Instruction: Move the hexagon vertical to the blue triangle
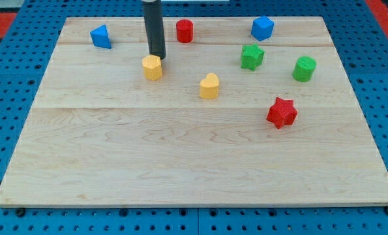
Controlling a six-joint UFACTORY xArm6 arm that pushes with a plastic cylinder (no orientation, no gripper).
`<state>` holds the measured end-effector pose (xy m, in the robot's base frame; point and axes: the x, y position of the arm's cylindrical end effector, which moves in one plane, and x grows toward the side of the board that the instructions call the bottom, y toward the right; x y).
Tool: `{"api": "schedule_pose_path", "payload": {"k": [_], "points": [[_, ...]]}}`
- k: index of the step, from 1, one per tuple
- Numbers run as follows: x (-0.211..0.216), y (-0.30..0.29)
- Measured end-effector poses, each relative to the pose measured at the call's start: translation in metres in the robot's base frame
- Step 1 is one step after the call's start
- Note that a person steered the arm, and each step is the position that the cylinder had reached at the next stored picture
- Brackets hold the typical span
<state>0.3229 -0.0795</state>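
**Tip against the yellow hexagon's far edge**

The yellow hexagon (pixel 152 67) sat in the upper-left part of the wooden board (pixel 194 163). My tip (pixel 158 57) stood at its 1 o'clock edge, touching or just about touching it. I had no claw to release or clench, only the rod, so nothing was grasped. The blue triangle (pixel 101 36) lay at the hexagon's 10 o'clock, well apart. The red cylinder (pixel 184 31) stood at 1 o'clock, the yellow heart (pixel 209 86) near at 4 o'clock. Farther toward 3 o'clock were the green star (pixel 252 57), the green cylinder (pixel 304 68) and the blue cube (pixel 262 28). The red star (pixel 282 112) lay at 4 o'clock.
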Motion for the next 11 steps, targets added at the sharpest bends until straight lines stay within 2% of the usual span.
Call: {"api": "schedule_pose_path", "payload": {"k": [5, 8, 9, 11], "points": [[0.067, 0.030], [0.052, -0.074], [0.049, -0.090], [0.039, -0.057]]}}
